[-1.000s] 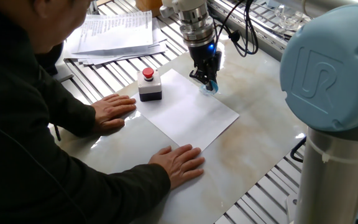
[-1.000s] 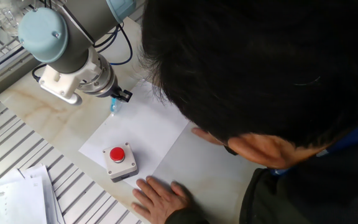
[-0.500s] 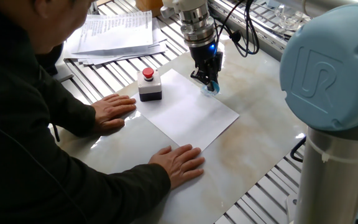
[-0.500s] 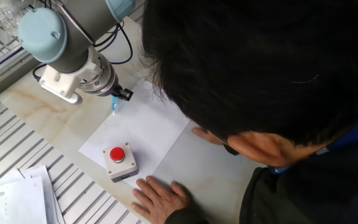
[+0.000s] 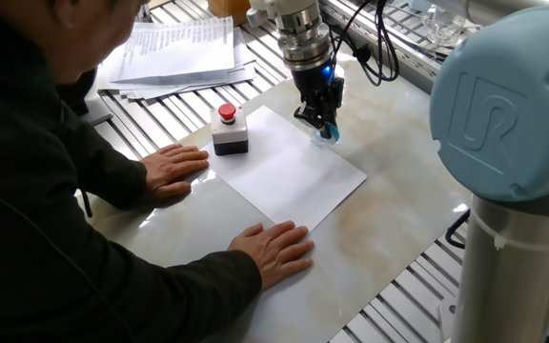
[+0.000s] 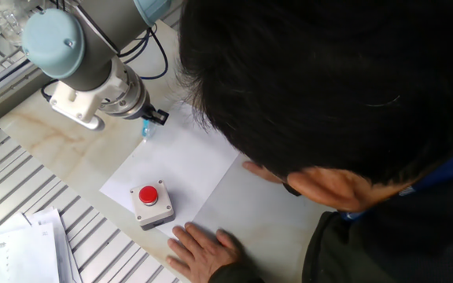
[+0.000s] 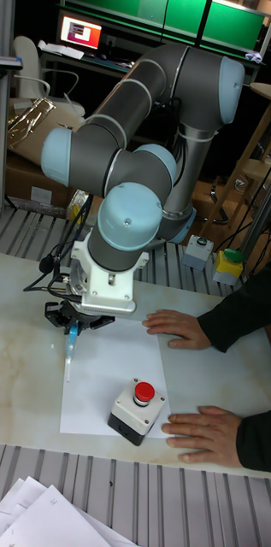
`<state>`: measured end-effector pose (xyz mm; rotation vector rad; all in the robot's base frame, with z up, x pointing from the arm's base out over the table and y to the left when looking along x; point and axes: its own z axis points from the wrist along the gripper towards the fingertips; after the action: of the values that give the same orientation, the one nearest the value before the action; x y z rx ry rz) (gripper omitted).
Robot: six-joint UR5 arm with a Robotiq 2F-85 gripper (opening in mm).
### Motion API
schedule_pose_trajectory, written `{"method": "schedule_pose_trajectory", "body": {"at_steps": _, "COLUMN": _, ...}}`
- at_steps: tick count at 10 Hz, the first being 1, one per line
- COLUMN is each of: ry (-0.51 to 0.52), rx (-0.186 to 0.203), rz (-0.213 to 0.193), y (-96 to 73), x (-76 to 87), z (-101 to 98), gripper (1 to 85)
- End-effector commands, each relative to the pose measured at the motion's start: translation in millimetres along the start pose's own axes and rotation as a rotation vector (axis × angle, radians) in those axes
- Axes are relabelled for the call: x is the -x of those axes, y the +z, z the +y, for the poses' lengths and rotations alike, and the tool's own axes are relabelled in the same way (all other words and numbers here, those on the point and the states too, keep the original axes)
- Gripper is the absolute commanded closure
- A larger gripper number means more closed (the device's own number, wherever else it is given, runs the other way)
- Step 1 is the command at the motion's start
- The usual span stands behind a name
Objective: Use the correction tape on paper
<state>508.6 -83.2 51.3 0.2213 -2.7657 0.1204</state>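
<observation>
The claw (image 5: 321, 122) is clenched on the tape (image 5: 324, 134), whose tip meets the paper (image 5: 289, 171) at the edge farthest from the person. So close to that edge, any drift could carry the tip onto the worktop (image 5: 398, 181). Two hands (image 5: 276, 250) pin the near side only, so a drag could buckle the sheet.
</observation>
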Motion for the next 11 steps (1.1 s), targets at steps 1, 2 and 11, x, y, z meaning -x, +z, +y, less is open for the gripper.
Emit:
{"method": "schedule_pose_trajectory", "body": {"at_steps": 1, "ry": 0.018, "rx": 0.032, "rz": -0.038, "y": -10.0, "x": 6.9, "z": 8.6, "gripper": 84.0}}
{"method": "schedule_pose_trajectory", "body": {"at_steps": 2, "ry": 0.023, "rx": 0.029, "rz": -0.062, "y": -16.2, "x": 13.0, "z": 9.3, "gripper": 84.0}}
{"method": "schedule_pose_trajectory", "body": {"at_steps": 11, "ry": -0.041, "rx": -0.006, "rz": -0.153, "y": -6.8, "x": 41.9, "z": -4.6, "gripper": 84.0}}
